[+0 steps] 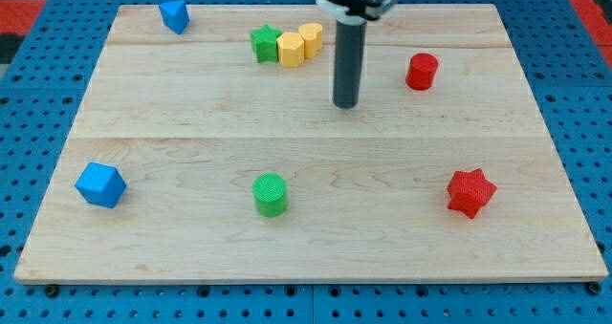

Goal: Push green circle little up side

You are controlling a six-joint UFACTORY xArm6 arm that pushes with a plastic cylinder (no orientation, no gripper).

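The green circle (270,194) sits on the wooden board (191,123), low down and a little to the view's left of centre, standing upright with bare wood all around it. The tip (345,104) is well apart from it, up toward the view's top and off to the right, moving a little above the board's middle height just right of centre. It is a plain dark rod hanging straight down from the arm; it has nothing to open or close, and it touches no block.

Between the tip and the green circle the wood lies open, with no block on the line joining them.

Above the circle, near the board's top edge, three blocks huddle together: a green star (265,43), a yellow hexagon (291,49) touching it, and a second yellow block (311,37) pressed against that one, its shape hard to make out. They lie just left of the rod's upper part. A red cylinder (422,71) stands to the right of the tip, near it. A red star (470,192) lies at the lower right, about level with the green circle. A blue block (100,184) sits at the lower left, and another blue block (174,16) at the top left corner.
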